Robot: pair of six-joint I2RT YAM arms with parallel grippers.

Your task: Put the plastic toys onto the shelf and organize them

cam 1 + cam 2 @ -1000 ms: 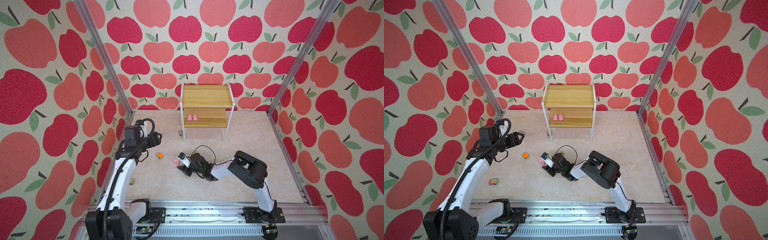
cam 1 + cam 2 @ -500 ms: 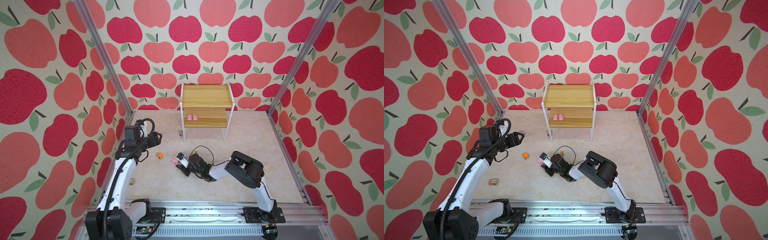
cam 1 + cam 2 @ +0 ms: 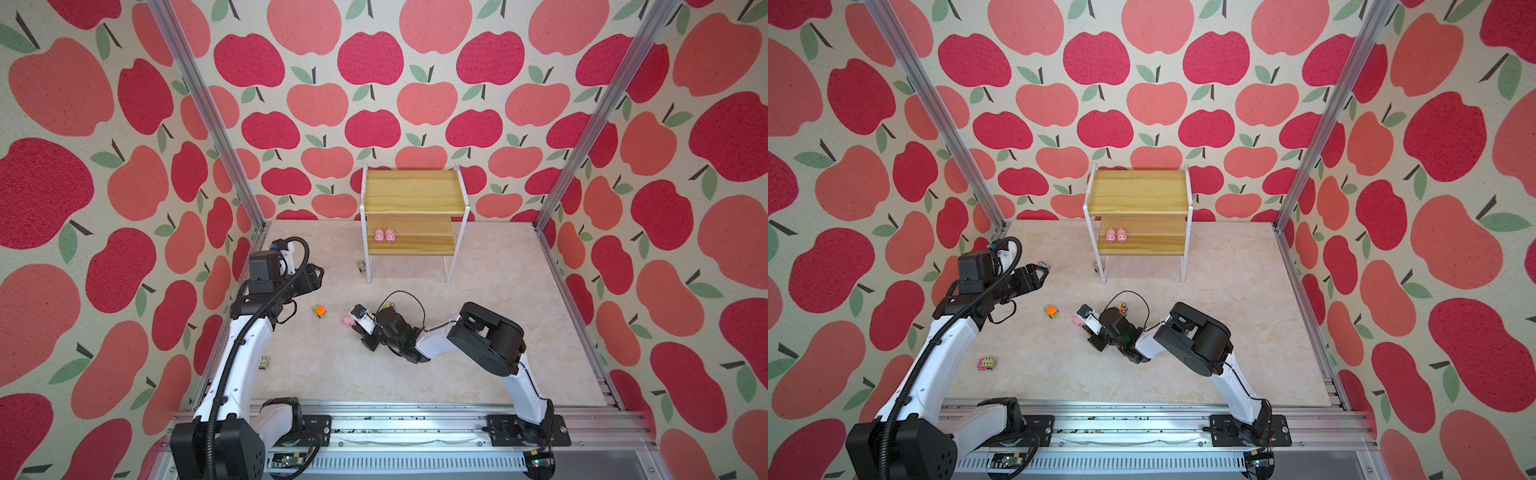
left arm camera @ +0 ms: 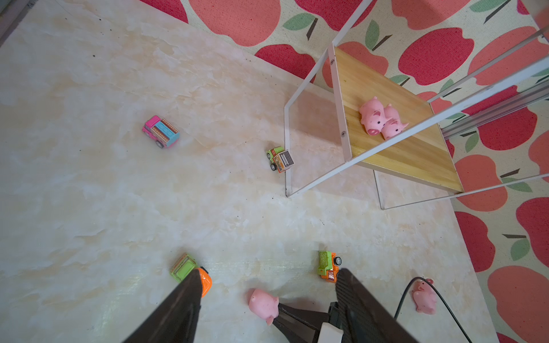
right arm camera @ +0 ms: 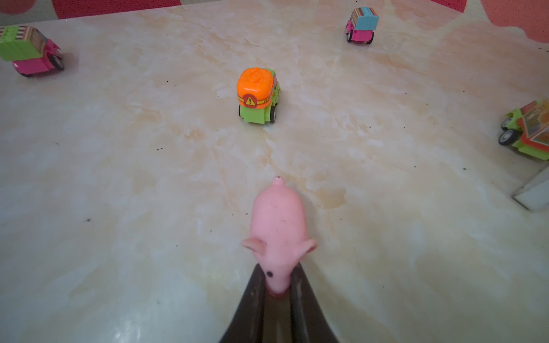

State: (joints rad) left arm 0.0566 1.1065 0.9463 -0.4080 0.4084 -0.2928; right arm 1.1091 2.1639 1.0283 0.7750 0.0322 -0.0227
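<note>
My right gripper (image 5: pixel 277 274) is shut on the snout of a pink pig (image 5: pixel 277 225) that lies on the floor, seen in both top views (image 3: pixel 348 320) (image 3: pixel 1077 321) and in the left wrist view (image 4: pixel 264 306). The shelf (image 3: pixel 411 195) (image 3: pixel 1138 195) stands at the back, with two pigs (image 3: pixel 384 235) (image 4: pixel 377 118) side by side on its lower board. My left gripper (image 3: pixel 318 274) (image 4: pixel 267 276) hangs open and empty over the floor at the left. An orange and green truck (image 3: pixel 320 311) (image 5: pixel 258 95) stands just ahead of the held pig.
More trucks sit on the floor: a pink and blue truck (image 4: pixel 161 135) (image 5: pixel 361 23), a green and pink truck (image 3: pixel 986 363) (image 5: pixel 28 50), a green truck (image 4: pixel 279 159) by the shelf's front leg, and a green and orange truck (image 4: pixel 328 265). Another pig (image 4: pixel 424 298) lies by the right arm's cable.
My right gripper has closed on the pig's snout after sliding slightly toward it. The left arm has not moved.
</note>
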